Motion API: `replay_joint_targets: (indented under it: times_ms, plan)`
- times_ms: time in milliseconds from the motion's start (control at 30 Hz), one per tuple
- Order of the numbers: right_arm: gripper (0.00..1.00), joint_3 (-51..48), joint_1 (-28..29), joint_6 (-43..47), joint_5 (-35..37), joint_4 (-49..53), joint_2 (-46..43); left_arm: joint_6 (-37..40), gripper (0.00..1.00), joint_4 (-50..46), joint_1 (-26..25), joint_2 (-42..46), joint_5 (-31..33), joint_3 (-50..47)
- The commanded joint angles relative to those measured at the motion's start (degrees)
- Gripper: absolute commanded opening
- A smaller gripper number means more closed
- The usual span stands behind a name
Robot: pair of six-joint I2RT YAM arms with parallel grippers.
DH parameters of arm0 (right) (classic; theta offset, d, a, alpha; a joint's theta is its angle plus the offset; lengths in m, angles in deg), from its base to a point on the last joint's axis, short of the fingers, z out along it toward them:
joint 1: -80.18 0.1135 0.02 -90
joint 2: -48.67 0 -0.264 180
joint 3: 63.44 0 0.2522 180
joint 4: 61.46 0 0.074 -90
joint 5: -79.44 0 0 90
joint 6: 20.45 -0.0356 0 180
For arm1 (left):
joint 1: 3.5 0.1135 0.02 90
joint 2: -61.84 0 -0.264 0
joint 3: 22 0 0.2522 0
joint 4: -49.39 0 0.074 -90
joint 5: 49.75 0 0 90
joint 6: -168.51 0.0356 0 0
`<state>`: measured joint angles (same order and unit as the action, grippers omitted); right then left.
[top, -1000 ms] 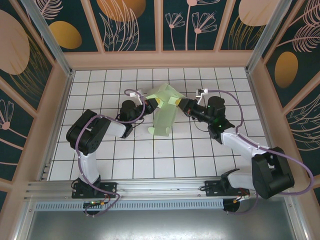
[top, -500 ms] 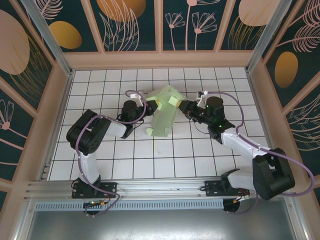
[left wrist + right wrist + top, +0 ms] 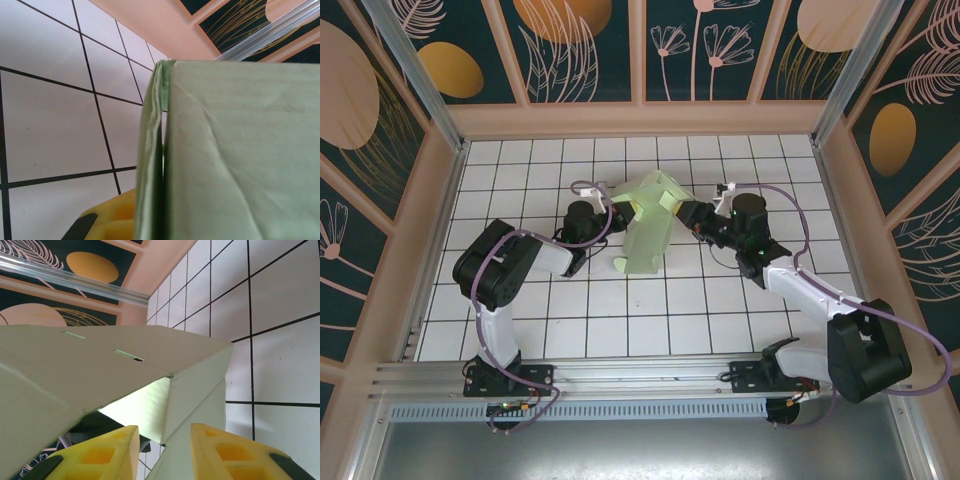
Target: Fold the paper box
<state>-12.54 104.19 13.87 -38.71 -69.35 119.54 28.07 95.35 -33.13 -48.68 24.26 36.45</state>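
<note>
1. Two fingers of the right gripper (image 3: pixel 164 429) are parted, with a card edge between them.
2. The left gripper (image 3: pixel 623 208) is clamped on the paper box (image 3: pixel 645 235).
3. The box is propped tilted mid-table (image 3: pixel 720 320), part-formed; flaps seem unclosed.

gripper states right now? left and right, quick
Left gripper: closed on the paper box.
Right gripper: open, box edge between the jaws.

No readable text, label or number anywhere
</note>
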Motion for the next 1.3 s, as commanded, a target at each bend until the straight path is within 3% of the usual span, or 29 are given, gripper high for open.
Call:
replay_joint_targets:
  times_ms: [0,100,433,533,600,667,733,867,1000,1167,1267]
  plan:
    - [0.36,1.90,0.60,-0.58,-0.47,-3.05,-0.04,1.34,0.00,0.57,0.10,1.54,0.21,1.18]
    - [0.36,2.47,0.71,-1.15,-0.59,-2.95,1.36,1.69,0.00,0.49,0.16,1.69,0.17,1.26]
    - [0.00,3.99,0.86,-3.14,-0.33,1.47,3.39,2.61,0.00,0.04,0.10,1.57,1.56,0.58]
    - [0.02,3.96,0.87,-3.30,-0.26,1.87,3.40,2.58,0.00,0.11,0.16,1.60,2.16,0.35]
    - [0.18,4.00,0.89,-3.30,-0.18,2.05,3.40,2.79,0.00,0.02,0.10,1.62,2.67,0.17]
    - [0.23,3.96,0.87,-3.37,0.02,2.14,3.56,2.81,0.00,0.13,0.10,1.62,2.70,-0.11]
    - [0.19,4.07,0.87,-3.38,0.02,2.07,4.19,2.82,0.00,0.29,0.10,1.67,2.70,-0.25]
    - [0.00,4.52,0.96,-3.65,-2.24,1.30,6.10,3.23,0.00,0.02,0.13,1.97,2.88,-0.56]
    - [0.00,4.35,0.95,-3.60,-1.25,2.09,5.40,3.22,0.00,0.03,0.12,1.86,3.07,-0.57]
    - [0.39,4.79,0.87,-1.13,2.92,5.49,1.37,2.04,0.00,-0.46,0.12,1.72,5.42,-0.65]
    - [0.48,6.55,1.02,1.68,7.98,11.81,-1.81,1.74,0.00,-4.75,0.12,1.33,9.18,0.32]
